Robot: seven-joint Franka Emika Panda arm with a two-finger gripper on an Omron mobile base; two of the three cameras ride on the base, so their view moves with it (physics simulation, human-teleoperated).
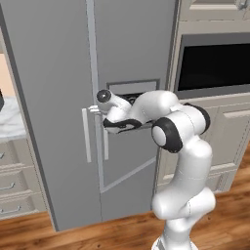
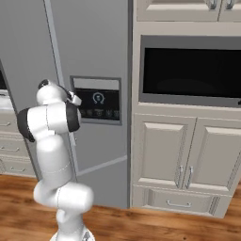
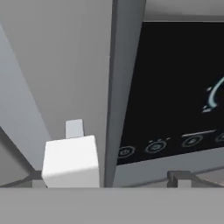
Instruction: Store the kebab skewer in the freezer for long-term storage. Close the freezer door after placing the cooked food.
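Freezer door (image 1: pixel 128 58) shut ahead of me, my gripper (image 1: pixel 95 110) spread wide and empty at its pale handle (image 1: pixel 106 141), black-windowed wall oven (image 2: pixel 190 70) beside the freezer (image 1: pixel 63 73), wood floor (image 2: pixel 141 226) below.

Everything is being lit pretty evenly here, flat and soft, no single light source being given away. The tall plain grey two-door freezer (image 1: pixel 53 97) is being shaded smoothly, with only a faint gradient across its panels. Hardly any shadow is being cast on the brown wooden plank floor (image 2: pixel 155 226). No glare is being picked up on the black-windowed wall oven (image 2: pixel 190 70), just a dull sheen. The base views are being rendered a bit soft and low-res. In the hand view, the dark rectangular dispenser panel (image 3: pixel 179 87) is being shown blurry, its icons smeared.
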